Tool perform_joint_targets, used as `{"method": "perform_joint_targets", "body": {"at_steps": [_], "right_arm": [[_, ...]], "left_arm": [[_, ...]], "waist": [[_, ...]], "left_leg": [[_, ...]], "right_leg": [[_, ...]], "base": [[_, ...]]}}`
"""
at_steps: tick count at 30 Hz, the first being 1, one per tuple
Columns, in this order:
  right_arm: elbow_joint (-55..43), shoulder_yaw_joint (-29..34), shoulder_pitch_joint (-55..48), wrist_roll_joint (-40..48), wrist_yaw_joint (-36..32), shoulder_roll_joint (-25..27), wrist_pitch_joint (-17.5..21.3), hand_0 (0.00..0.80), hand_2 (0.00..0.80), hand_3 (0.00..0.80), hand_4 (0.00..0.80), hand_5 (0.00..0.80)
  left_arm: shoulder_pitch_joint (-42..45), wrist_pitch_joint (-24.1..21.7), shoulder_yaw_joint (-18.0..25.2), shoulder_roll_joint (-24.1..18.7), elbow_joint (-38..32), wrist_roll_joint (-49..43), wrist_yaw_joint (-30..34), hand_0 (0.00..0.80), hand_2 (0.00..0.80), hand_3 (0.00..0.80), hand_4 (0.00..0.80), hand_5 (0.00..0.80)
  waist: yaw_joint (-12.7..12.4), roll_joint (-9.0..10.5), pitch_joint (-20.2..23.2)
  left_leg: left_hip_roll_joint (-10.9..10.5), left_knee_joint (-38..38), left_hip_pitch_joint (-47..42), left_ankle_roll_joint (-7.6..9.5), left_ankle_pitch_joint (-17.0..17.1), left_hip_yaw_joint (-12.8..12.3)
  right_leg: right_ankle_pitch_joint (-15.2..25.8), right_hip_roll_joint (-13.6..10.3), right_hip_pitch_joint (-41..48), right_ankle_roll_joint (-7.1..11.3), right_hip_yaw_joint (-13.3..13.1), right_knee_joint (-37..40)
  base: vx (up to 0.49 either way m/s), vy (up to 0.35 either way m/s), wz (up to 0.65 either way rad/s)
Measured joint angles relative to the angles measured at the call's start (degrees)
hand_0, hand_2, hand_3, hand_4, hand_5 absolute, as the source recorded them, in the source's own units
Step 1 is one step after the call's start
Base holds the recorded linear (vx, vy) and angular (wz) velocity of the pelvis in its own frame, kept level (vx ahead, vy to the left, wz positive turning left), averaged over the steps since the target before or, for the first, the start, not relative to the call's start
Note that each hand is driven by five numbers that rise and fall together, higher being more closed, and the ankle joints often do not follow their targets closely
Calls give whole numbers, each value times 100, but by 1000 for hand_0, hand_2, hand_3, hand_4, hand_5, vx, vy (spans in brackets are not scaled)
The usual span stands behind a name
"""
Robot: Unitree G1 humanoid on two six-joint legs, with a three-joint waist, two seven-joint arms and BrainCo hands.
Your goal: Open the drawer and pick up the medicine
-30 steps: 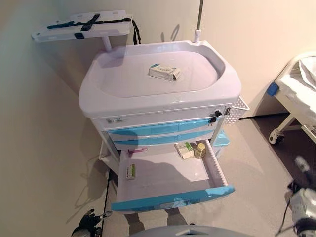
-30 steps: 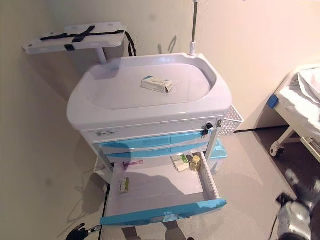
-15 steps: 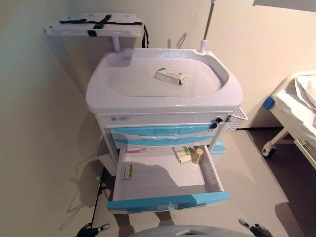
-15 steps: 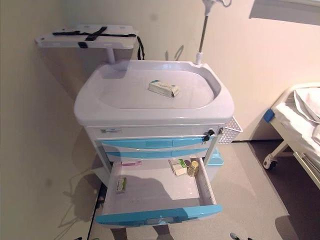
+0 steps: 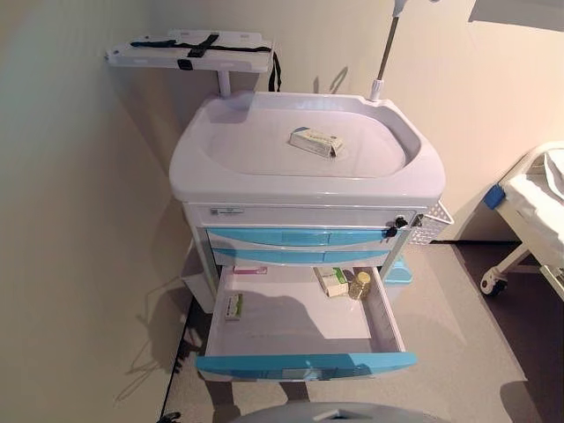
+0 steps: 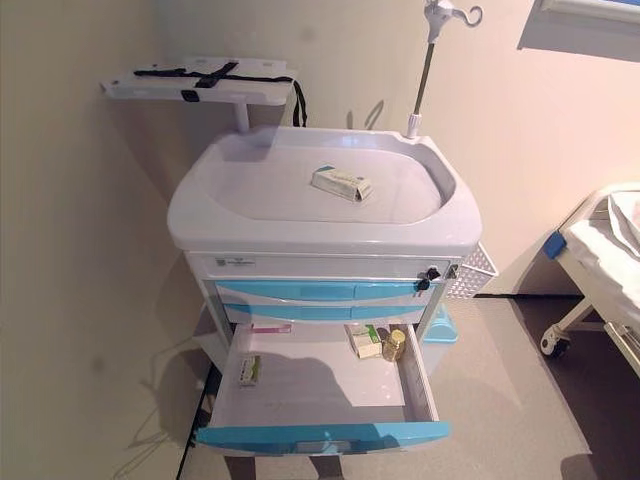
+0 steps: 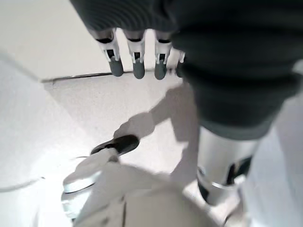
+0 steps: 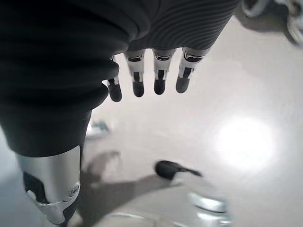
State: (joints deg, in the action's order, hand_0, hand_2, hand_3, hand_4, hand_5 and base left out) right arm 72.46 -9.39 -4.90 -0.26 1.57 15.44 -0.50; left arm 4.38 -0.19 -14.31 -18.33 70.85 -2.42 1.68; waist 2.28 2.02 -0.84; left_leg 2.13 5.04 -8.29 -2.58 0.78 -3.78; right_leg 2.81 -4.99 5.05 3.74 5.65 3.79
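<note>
Both hands dropped out of the head views since 1 s ago; whole scene shifted too, so that's camera motion, cart isn't moving. I see the left hand (image 7: 142,52) only in its wrist cam: fingers straight, hanging over floor, holding nothing. Right hand (image 8: 156,71) same, fingers relaxed, empty. Bottom drawer (image 5: 304,363) pulled out. Medicine box (image 5: 332,280) sits at drawer's 1 o'clock corner, touching a small bottle (image 5: 359,285). Another small box (image 5: 233,306) at 9 o'clock. Pink item (image 5: 249,270) at back, partly hidden under upper drawers. White box (image 5: 316,142) on cart top (image 5: 220,167).
</note>
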Motion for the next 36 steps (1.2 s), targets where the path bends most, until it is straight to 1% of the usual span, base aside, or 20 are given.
{"method": "perform_joint_targets", "body": {"at_steps": [2,3,4,5,8,11,12,13,14,15,19,20,23,27,28,29,31,32,34,36], "right_arm": [[-43,-12,58,-101,-90,101,-16,0,0,0,0,0],[-32,-11,14,-131,-106,120,-30,0,0,0,0,0],[-32,-9,57,-143,-138,147,-57,0,0,0,0,0],[-23,-8,69,-145,-149,144,-83,0,0,0,0,0],[-15,-10,37,-149,-206,168,-107,0,0,0,0,0],[-35,-15,193,-149,-235,276,-109,0,0,0,0,0],[-37,-34,211,-148,-238,307,-105,0,0,0,0,0],[-32,-66,297,-148,-240,338,-103,0,0,0,0,0],[-44,-69,580,-148,-241,396,-98,0,0,0,0,0],[-113,-80,721,-147,-238,428,-98,0,0,0,0,0],[-176,-164,885,-144,-238,444,-91,0,0,0,0,0],[-224,-258,913,-144,-239,483,-89,0,0,0,0,0],[-224,-265,1308,-136,-241,523,-82,0,0,0,0,0],[-263,-307,1461,-131,-236,557,-71,0,0,0,0,0],[-260,-307,1498,-131,-237,564,-73,0,0,0,0,0],[-259,-316,1502,-130,-239,563,-71,0,0,0,0,0],[-252,-441,1525,-130,-245,563,-73,0,0,0,0,0],[-242,-453,1529,-130,-248,563,-77,0,0,0,0,0],[-246,-477,1553,-129,-261,564,-75,0,0,0,0,0],[-249,-479,1556,-127,-265,569,-80,0,0,0,0,0]], "left_arm": [[-152,48,-271,-42,-17,-298,146,0,0,0,0,0],[-234,59,-276,-46,-24,-371,207,0,0,0,0,0],[-340,83,-439,-62,-98,-492,308,0,0,0,0,0],[-373,75,-487,-63,-167,-583,349,0,0,0,0,0],[-671,72,-939,-2,-368,-821,469,0,0,0,0,0],[-828,82,-1143,24,-460,-948,531,0,0,0,0,0],[-958,95,-1145,46,-539,-987,534,0,0,0,0,0],[-1050,103,-1245,22,-638,-990,540,0,0,0,0,0],[-1208,77,-1417,-45,-797,-996,549,0,0,0,0,0],[-1441,115,-1453,-64,-927,-990,559,0,0,0,0,0],[-1901,80,-1733,-146,-1309,-953,595,0,0,0,0,0],[-2065,92,-1870,-208,-1579,-911,642,0,0,0,0,0],[-2760,52,-2350,-492,-2533,-546,726,0,0,0,0,0],[-3119,61,-2703,-1087,-3900,-287,866,0,0,0,0,0],[-3223,-50,-2668,-1283,-4286,-69,911,0,0,0,0,0],[-3287,-59,-2634,-1319,-4339,1,906,0,0,0,0,0],[-3472,-65,-2529,-1828,-4967,390,968,0,0,0,0,0],[-3506,-65,-2456,-1862,-4964,454,951,0,0,0,0,0],[-3640,-53,-2355,-2304,-5322,739,948,0,0,0,0,0],[-3772,-52,-2175,-2391,-5354,791,873,0,0,0,0,0]], "waist": [[-5,-73,-59],[66,-77,-76],[145,-129,-150],[147,-143,-175],[349,-199,-308],[356,-289,-474],[449,-271,-632],[452,-211,-740],[401,-232,-932],[472,-191,-1116],[490,-101,-1379],[477,-68,-1443],[465,-84,-1857],[469,-125,-2018],[462,-141,-2078],[451,-162,-2091],[457,-180,-2137],[440,-199,-2149],[444,-208,-2163],[394,-233,-2184]], "left_leg": [[-12,6,42,4,-2,-143],[-22,2,24,7,-2,-172],[-25,27,16,16,-9,-237],[-25,28,52,15,-10,-247],[-43,-1,142,22,5,-393],[-36,-5,315,54,28,-583],[-95,-187,483,44,0,-655],[-110,-346,663,75,-61,-715],[-122,-481,900,105,-81,-732],[-182,-627,1086,135,-88,-760],[-229,-915,1422,183,-197,-878],[-220,-1145,1672,181,-252,-889],[-231,-1685,2335,250,-351,-865],[-132,-2151,2688,261,-533,-861],[-116,-2282,2782,280,-594,-859],[-115,-2316,2796,281,-601,-858],[-77,-2607,3019,284,-722,-828],[-78,-2622,3037,285,-721,-826],[-53,-2887,3269,273,-807,-788],[-39,-3072,3409,252,-843,-748]], "right_leg": [[-21,-11,-142,31,-132,-108],[-20,-17,-160,32,-145,-105],[-29,-25,-193,58,-204,-114],[-28,-28,-206,62,-209,-116],[-23,-6,-466,64,-369,-220],[10,-7,-778,78,-515,-388],[83,-9,-1008,35,-564,-516],[84,-31,-1215,36,-634,-654],[115,-79,-1510,52,-701,-810],[184,-122,-1694,55,-710,-864],[219,-153,-1979,137,-823,-923],[211,-173,-2212,133,-848,-1042],[235,-228,-2747,154,-894,-1370],[187,-219,-3006,117,-925,-1625],[159,-217,-3088,105,-927,-1730],[151,-221,-3103,114,-927,-1764],[26,-217,-3328,99,-927,-2037],[23,-222,-3344,101,-929,-2092],[-94,-214,-3588,87,-929,-2377],[-178,-208,-3736,89,-929,-2595]], "base": [[21,52,-31],[41,51,-35],[31,39,-17],[13,44,-21],[-53,64,-21],[-131,71,-41],[-187,81,-33],[-222,55,-51],[-186,33,-48],[-233,38,-41],[-125,23,-15],[-145,17,0],[-112,-2,5],[-49,-20,-2],[-39,-33,2],[-43,-34,3],[-33,-30,4],[-23,-26,4],[-26,-32,6],[-34,-40,8]]}}
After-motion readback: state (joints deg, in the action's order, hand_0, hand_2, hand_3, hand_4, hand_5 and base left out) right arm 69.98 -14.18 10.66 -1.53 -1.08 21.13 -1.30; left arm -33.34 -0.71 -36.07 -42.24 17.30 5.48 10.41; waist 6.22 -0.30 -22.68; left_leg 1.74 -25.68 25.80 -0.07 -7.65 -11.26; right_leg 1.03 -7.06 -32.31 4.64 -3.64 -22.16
